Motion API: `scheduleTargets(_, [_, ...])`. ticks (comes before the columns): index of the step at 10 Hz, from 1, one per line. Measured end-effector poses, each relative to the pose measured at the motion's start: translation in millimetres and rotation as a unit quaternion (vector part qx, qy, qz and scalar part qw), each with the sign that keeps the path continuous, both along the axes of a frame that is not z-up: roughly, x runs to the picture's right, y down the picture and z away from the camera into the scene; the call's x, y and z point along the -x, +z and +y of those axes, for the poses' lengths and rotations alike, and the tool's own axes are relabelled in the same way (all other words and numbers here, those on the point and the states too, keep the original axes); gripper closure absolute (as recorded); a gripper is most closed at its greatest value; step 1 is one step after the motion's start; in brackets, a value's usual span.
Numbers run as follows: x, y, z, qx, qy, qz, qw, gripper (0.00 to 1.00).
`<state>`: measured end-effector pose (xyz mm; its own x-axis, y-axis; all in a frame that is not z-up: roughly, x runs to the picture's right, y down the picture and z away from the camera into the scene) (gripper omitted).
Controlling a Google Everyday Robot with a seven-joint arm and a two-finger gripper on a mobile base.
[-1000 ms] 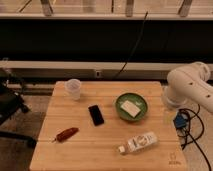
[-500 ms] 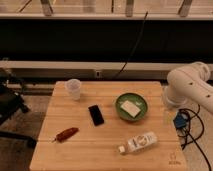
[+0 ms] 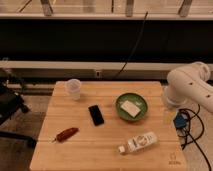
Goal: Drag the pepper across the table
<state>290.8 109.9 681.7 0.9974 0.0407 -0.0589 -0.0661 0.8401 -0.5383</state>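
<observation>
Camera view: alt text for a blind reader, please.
A red-brown pepper lies at the near-left of a bamboo table also holding a phone, cup, green bowl and bottle. The white robot arm sits off the right edge; its gripper is pointing down.

No text is reading clearly: a small dark logo [image 3: 175, 161] is sitting at the near right corner of the worktop [image 3: 107, 147], illegible, and the bottle [image 3: 139, 142] is showing a blurred label. The end effector is pointing down at the end of the white arm [image 3: 192, 85] at the right.
</observation>
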Motion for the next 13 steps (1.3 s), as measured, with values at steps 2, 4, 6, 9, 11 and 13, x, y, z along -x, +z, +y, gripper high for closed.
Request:
scheduleTargets(2, [0.0, 0.0, 0.0, 0.0, 0.0, 0.0, 1.0, 0.2])
scheduleTargets(4, [2.0, -0.7, 1.0, 0.001, -0.004, 0.001, 1.0, 0.2])
scheduleTargets(6, [26.1, -0.7, 1.3, 0.002, -0.029, -0.001, 0.9996, 0.2])
scheduleTargets(9, [59.8, -0.5, 0.5, 0.004, -0.069, -0.005, 0.9976, 0.2])
scheduleTargets(11, [71.3, -1.3, 0.8, 0.005, -0.088, -0.005, 0.9961, 0.2])
scheduleTargets(13, [104.1, 0.3, -0.3, 0.003, -0.113, -0.012, 0.9935, 0.2])
